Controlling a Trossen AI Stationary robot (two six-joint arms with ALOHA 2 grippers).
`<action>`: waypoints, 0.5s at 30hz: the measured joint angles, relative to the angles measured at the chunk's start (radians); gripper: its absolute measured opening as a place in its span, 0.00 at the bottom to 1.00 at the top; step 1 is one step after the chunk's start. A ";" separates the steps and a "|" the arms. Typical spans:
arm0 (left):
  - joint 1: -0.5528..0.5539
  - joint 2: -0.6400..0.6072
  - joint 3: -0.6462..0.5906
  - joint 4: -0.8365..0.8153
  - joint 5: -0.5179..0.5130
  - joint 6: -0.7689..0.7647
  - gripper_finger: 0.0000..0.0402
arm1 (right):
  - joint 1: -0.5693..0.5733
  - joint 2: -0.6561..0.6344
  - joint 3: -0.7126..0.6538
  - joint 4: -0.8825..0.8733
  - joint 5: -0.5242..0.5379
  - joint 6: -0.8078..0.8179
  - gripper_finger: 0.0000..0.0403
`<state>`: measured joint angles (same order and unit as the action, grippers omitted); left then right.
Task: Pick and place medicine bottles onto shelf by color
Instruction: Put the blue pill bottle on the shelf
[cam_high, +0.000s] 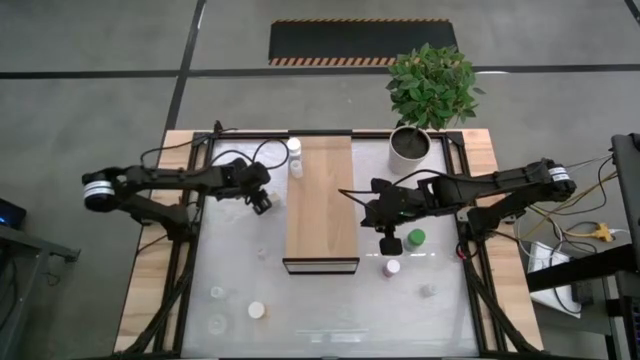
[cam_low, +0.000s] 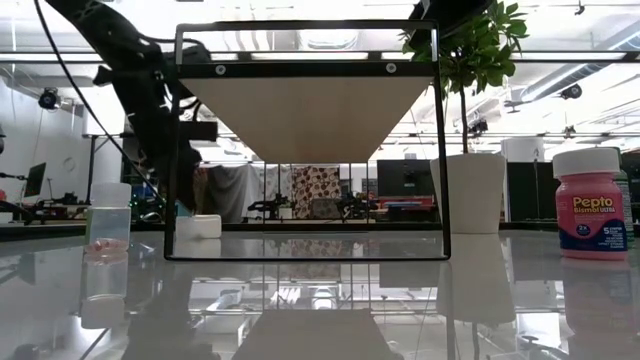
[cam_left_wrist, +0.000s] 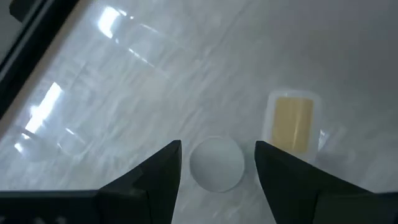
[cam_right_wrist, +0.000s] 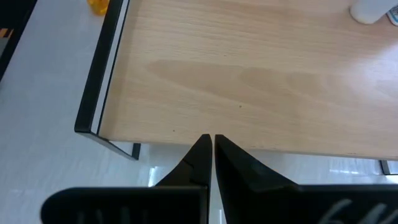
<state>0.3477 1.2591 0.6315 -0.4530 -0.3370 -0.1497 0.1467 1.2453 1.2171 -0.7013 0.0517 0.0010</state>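
2 dark arms (cam_high: 190, 180), black cables, white wrist bands.

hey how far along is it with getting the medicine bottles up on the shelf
Two look done: white bottles stand on the shelf top at its far left corner in the high view. In hand: the left hand is open over a white-capped bottle on the table. The right hand is shut and empty beside the shelf. Left: the green-topped bottle, the pink Pepto bottle and other small ones.
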 joint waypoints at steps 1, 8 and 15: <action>0.000 0.007 0.000 0.000 0.000 0.000 0.47 | 0.000 0.000 0.000 0.000 0.000 0.000 0.03; 0.000 0.030 0.000 0.000 0.003 0.005 0.38 | 0.000 0.000 -0.003 0.000 0.000 0.006 0.03; 0.000 -0.004 0.001 -0.005 0.003 0.025 0.19 | 0.000 0.000 -0.020 0.001 0.000 0.015 0.03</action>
<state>0.3477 1.2555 0.6327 -0.4576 -0.3340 -0.1246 0.1467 1.2449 1.1971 -0.7004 0.0517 0.0158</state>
